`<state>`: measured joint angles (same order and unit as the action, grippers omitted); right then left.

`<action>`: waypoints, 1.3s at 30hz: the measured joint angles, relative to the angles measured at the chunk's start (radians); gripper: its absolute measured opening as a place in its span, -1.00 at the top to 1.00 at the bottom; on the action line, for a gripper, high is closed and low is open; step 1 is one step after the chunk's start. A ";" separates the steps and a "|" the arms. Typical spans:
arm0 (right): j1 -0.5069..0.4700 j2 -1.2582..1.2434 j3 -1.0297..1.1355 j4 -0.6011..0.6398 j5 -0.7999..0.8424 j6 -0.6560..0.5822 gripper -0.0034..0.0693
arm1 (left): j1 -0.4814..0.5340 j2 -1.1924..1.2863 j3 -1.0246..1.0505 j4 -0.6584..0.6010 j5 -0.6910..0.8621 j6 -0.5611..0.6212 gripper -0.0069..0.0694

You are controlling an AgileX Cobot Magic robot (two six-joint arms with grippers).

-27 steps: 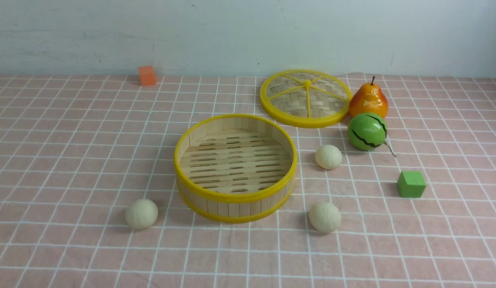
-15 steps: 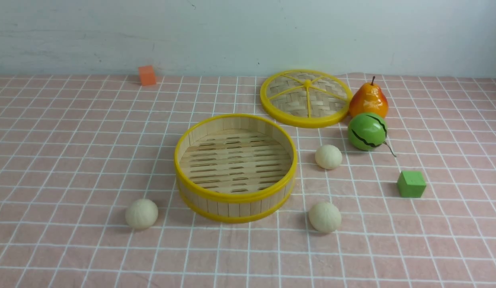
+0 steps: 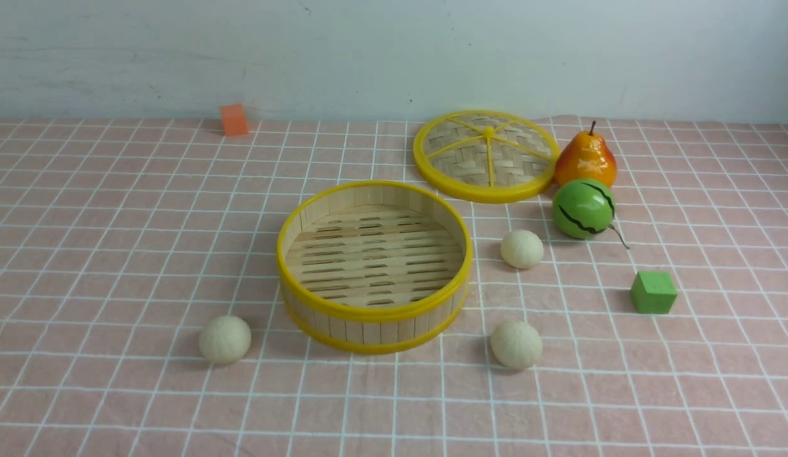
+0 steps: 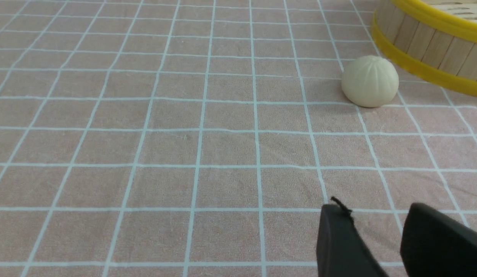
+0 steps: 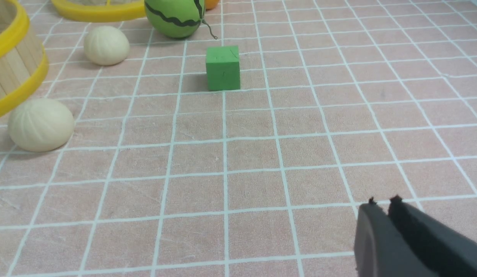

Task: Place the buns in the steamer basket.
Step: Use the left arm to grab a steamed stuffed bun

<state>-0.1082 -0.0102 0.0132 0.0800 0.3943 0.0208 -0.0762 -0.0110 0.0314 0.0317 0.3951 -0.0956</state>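
- Nearest the robot, the left gripper [image 4: 376,211] is over the pink checked tablecloth [image 3: 114,254], its black jaws held apart around bare cloth.
- The right gripper [image 5: 383,203] has its jaws nearly touching, gripping nothing.
- The left bun [image 3: 225,339] lies on the cloth near the basket's left front.
- The near right bun [image 3: 516,344] lies near the basket's right front.
- The steamer basket [image 3: 374,313] stands upright mid-table, with all three buns outside it.
- A green cube [image 3: 653,292] sits well to the right.
- The far right bun [image 3: 522,248] rests between the basket and a green striped ball [image 3: 583,208].
- Farther back, a woven lid [image 3: 482,193] lies flat with a pear [image 3: 585,158] just beside it.
- An orange cube [image 3: 233,119] sits by the wall.
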 joint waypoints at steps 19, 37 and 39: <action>0.000 0.000 0.000 0.001 0.000 -0.001 0.75 | 0.000 0.000 0.000 -0.003 -0.011 0.000 0.19; 0.000 0.000 0.012 -0.095 -0.638 0.109 0.67 | 0.000 0.000 0.000 -0.006 -0.791 -0.077 0.19; 0.000 0.000 0.012 -0.094 -0.692 0.160 0.67 | 0.000 0.000 0.000 -0.023 -0.841 -0.134 0.19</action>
<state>-0.1082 -0.0102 0.0255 -0.0143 -0.2980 0.1804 -0.0762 -0.0110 0.0314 0.0090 -0.4459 -0.2296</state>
